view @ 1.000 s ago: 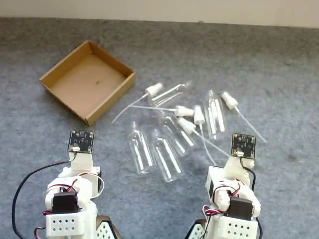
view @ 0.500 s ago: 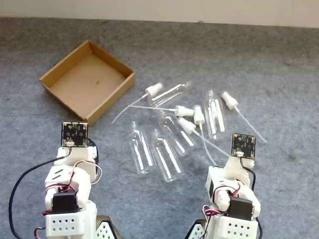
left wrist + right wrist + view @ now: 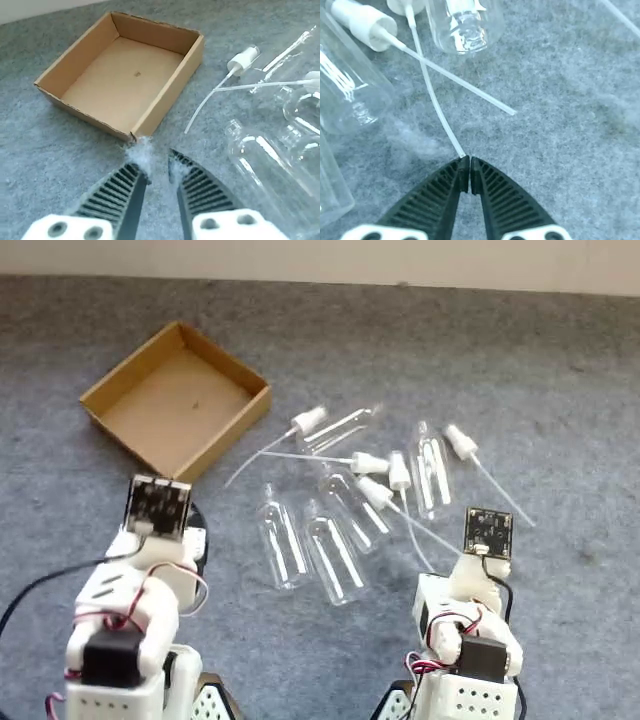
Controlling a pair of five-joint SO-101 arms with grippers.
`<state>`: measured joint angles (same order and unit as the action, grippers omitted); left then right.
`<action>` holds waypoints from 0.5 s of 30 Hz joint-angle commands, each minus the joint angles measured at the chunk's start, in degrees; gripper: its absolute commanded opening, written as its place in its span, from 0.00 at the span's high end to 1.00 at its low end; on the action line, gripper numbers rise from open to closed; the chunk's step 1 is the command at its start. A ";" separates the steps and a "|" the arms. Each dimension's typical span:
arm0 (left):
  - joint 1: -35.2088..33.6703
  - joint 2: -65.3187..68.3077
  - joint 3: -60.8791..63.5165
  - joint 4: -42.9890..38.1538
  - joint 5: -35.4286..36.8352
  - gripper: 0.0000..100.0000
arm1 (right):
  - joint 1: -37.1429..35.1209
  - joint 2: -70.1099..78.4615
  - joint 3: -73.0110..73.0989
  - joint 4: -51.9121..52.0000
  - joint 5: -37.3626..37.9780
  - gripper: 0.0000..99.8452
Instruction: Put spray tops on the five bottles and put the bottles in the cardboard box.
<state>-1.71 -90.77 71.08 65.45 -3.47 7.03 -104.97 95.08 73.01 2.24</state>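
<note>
Nothing looks done yet: the cardboard box (image 3: 225, 445) sits empty beyond the left arm, five uncapped bottles (image 3: 335, 560) and loose spray tops (image 3: 372, 490) lie scattered on the bench (image 3: 560, 360), the left claw (image 3: 156, 167) is narrowly parted and the right claw (image 3: 470, 166) is pinched together, both empty.

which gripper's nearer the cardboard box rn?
Left. The left gripper sits just off the cardboard box's near corner; the right gripper is across the clear bottles from the box, at a spray top's tube end.
</note>
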 commanded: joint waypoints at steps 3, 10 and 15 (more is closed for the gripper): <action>6.11 20.79 -12.00 0.35 -0.62 1.00 | 0.66 -0.31 6.81 -1.27 0.09 0.98; 17.10 43.82 -24.66 0.35 5.27 1.00 | 0.66 -0.31 6.81 -1.27 0.09 0.98; 19.38 59.65 -32.92 1.93 15.12 0.92 | 0.66 -0.31 6.81 -1.27 0.09 0.98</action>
<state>16.04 -39.34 44.88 65.54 6.81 7.03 -104.97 95.08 73.01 2.24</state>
